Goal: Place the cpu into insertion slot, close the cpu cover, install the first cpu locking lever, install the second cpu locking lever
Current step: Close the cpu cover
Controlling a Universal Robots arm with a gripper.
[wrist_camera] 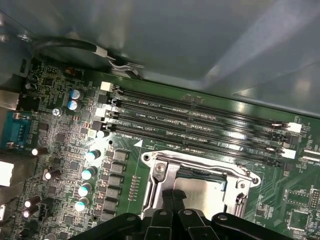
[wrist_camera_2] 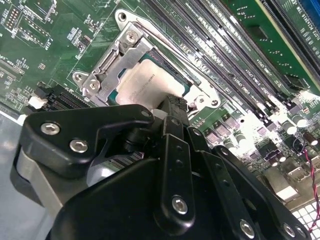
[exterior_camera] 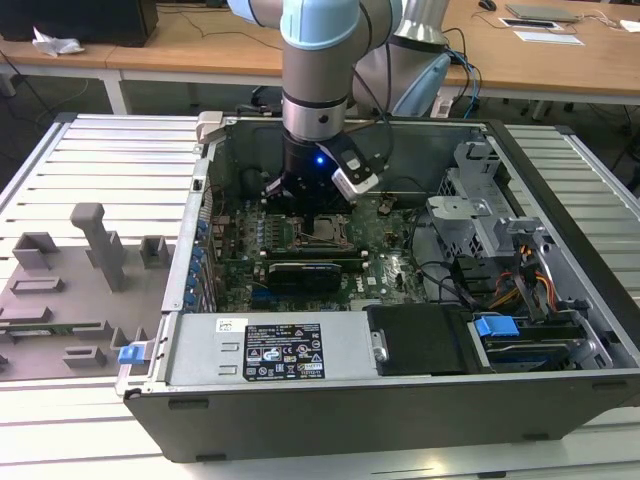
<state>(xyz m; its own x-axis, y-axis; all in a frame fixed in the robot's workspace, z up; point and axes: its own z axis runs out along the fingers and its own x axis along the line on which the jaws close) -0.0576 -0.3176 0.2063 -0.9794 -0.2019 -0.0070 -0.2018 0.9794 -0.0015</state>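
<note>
My gripper (exterior_camera: 308,203) hangs inside the open computer case, just above the insertion slot (exterior_camera: 325,228) on the green motherboard (exterior_camera: 390,265). The cpu (wrist_camera_2: 150,80) lies flat in the slot, its pale silver face showing. The cpu cover (wrist_camera_2: 107,65) lies down around it as a silvery frame. A thin locking lever (wrist_camera: 200,161) runs along one edge of the cover. In both wrist views my black fingertips (wrist_camera_2: 175,102) stand close together at the cpu's edge. My gripper (wrist_camera: 174,194) is shut with nothing seen between its fingers.
Long black memory slots (wrist_camera: 200,117) run beside the socket, with several blue-capped capacitors (wrist_camera: 85,172) on the other side. The grey case wall (wrist_camera: 200,40) rises behind. A black expansion card (exterior_camera: 305,272), drive cage (exterior_camera: 480,215) and power supply (exterior_camera: 270,350) crowd the case.
</note>
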